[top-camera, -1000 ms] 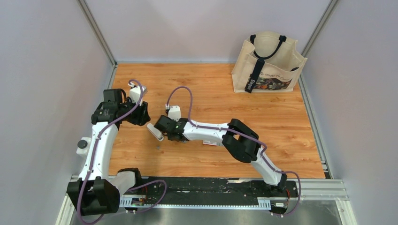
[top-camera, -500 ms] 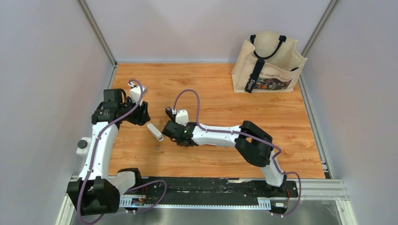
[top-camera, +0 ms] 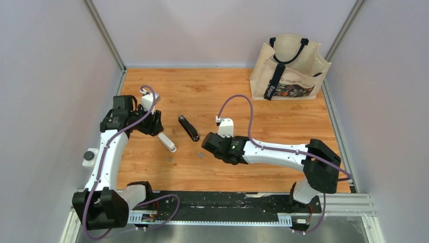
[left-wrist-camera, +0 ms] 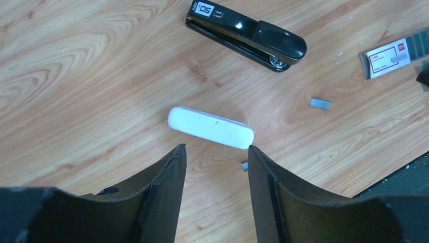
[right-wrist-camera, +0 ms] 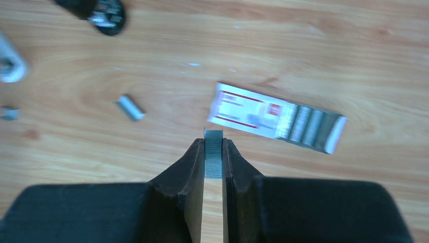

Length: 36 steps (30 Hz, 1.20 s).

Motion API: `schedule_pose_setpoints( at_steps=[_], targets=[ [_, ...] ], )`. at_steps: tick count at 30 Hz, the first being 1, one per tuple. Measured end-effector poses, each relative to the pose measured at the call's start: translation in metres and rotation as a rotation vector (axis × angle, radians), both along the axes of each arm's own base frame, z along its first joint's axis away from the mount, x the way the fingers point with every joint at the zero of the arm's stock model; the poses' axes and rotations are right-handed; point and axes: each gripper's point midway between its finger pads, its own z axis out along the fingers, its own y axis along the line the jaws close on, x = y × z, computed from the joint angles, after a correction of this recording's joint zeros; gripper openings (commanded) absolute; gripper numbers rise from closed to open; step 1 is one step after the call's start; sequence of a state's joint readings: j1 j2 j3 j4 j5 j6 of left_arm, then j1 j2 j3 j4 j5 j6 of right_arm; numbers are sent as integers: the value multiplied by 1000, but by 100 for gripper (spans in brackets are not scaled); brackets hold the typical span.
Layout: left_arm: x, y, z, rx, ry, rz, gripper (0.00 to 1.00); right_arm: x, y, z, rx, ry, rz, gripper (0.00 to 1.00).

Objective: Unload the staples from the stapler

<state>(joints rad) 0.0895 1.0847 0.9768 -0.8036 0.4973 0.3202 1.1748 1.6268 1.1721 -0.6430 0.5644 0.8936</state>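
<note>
Wood tabletop [top-camera: 227, 86] spreads between tote bag [top-camera: 289, 68] and right jaws clamping staples [right-wrist-camera: 213, 154].

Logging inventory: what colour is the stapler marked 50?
The stapler is black, clearest in left wrist view.

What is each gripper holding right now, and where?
The right gripper pinches a grey staple strip by its long sides, one end poking out. The left gripper is open and holds nothing.
</note>
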Motion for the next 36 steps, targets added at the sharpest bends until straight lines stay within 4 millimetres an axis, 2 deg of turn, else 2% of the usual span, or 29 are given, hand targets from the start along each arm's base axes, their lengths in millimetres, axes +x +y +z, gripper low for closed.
schedule_pose_setpoints(
  at_steps=[5,9,20,36],
  targets=[
    [-1,-8,-2,0,10,-30,57,-4,-51,-38,-82,49,-102,14],
    [-2,-15,-3,0,13,-55,57,-3,-69,-49,-105,68,-157,15],
    [-4,-21,-4,0,17,-80,58,15,-81,-55,-74,72,-227,14],
    [-4,-21,-4,0,19,-80,58,17,-81,-60,-49,95,-236,14]
  ],
)
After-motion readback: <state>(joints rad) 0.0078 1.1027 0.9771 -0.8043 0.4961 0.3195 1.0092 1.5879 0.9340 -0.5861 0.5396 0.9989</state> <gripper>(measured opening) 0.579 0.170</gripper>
